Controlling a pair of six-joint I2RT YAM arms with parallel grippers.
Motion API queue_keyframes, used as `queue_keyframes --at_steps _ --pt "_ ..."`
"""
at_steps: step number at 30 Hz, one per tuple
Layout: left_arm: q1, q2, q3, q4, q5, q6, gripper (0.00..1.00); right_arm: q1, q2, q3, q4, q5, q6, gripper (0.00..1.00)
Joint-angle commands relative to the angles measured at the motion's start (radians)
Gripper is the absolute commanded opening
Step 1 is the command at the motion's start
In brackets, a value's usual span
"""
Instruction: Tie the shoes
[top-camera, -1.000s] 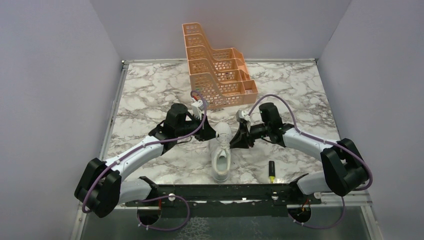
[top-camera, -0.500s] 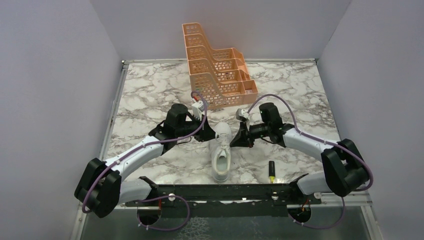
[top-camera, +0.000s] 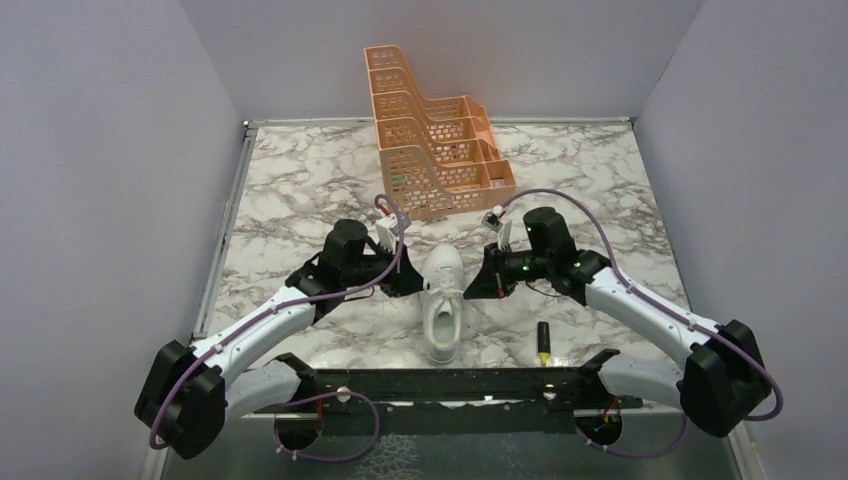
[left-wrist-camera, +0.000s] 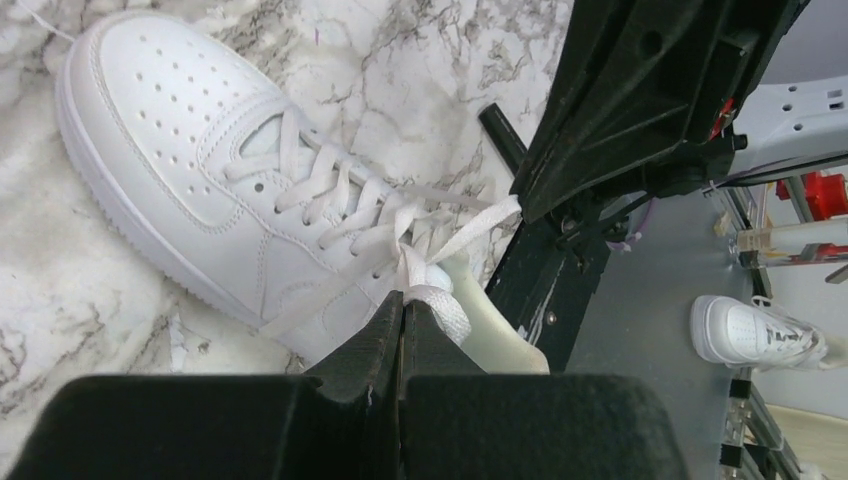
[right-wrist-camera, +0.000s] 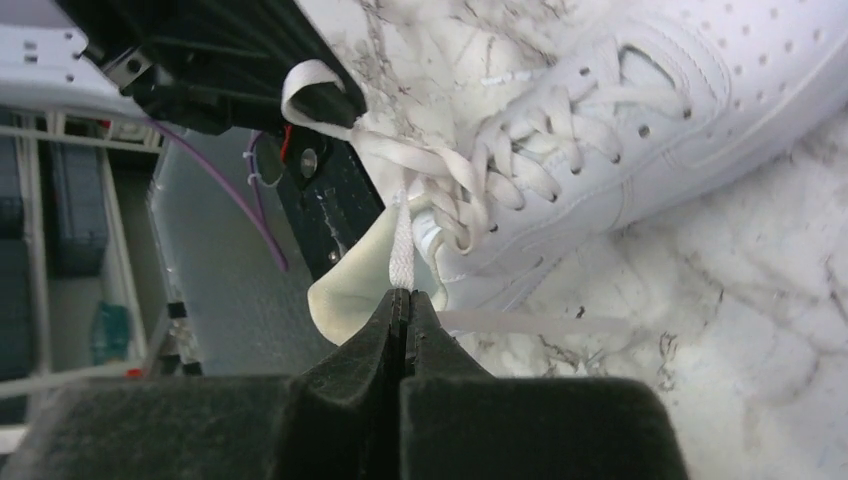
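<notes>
L gripper (left-wrist-camera: 402, 306), R gripper (right-wrist-camera: 401, 300) clamped shut (arms angled inward).

**Item: white sneaker on marble table, two arms attending**

One white sneaker (top-camera: 441, 318) lies mid-table (top-camera: 300, 180) with its toe toward the far side and its laces (top-camera: 442, 291) uppermost. The left gripper (top-camera: 410, 281) is close against its left flank and the right gripper (top-camera: 476, 286) just beside its right flank, both at lace level; each holds a lace. A stepped orange rack (top-camera: 430, 150) stands well behind the sneaker. A black marker (top-camera: 543, 342) with a yellow tip lies to the right of the heel, near the black base rail (top-camera: 450, 385).
</notes>
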Motion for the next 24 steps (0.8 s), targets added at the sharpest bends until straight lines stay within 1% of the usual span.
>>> queue_keyframes --at_steps 1,5,7,10,12,15,20,21,22,23,24 --pt "-0.012 -0.033 -0.024 -0.066 0.010 -0.018 0.00 0.012 0.056 0.073 -0.126 0.094 0.162 0.01" --pt "-0.021 -0.043 -0.039 -0.093 0.009 -0.047 0.00 0.016 0.144 0.117 -0.175 0.050 0.170 0.01" --pt "-0.023 -0.041 -0.034 -0.136 -0.005 -0.058 0.00 0.023 0.167 0.133 -0.188 0.041 0.171 0.01" --pt "-0.028 -0.047 -0.029 -0.185 -0.033 -0.094 0.00 0.024 0.158 0.143 -0.187 0.050 0.177 0.01" --pt "-0.028 -0.046 -0.011 -0.244 -0.079 -0.131 0.00 0.024 0.160 0.152 -0.208 0.050 0.175 0.01" --pt "-0.029 -0.018 0.026 -0.317 -0.105 -0.131 0.00 0.026 0.176 0.166 -0.235 0.025 0.164 0.01" --pt "-0.028 -0.016 0.016 -0.335 -0.111 -0.134 0.01 0.032 0.176 0.164 -0.224 0.025 0.157 0.01" --pt "-0.029 -0.025 0.010 -0.339 -0.115 -0.141 0.04 0.031 0.178 0.164 -0.224 0.026 0.155 0.01" --pt "-0.029 -0.033 0.009 -0.351 -0.125 -0.146 0.10 0.032 0.180 0.163 -0.225 0.023 0.153 0.01" --pt "-0.029 -0.045 0.009 -0.369 -0.138 -0.151 0.17 0.032 0.183 0.163 -0.228 0.021 0.148 0.01" --pt "-0.028 -0.056 0.010 -0.386 -0.147 -0.156 0.26 0.032 0.187 0.164 -0.234 0.020 0.142 0.01"
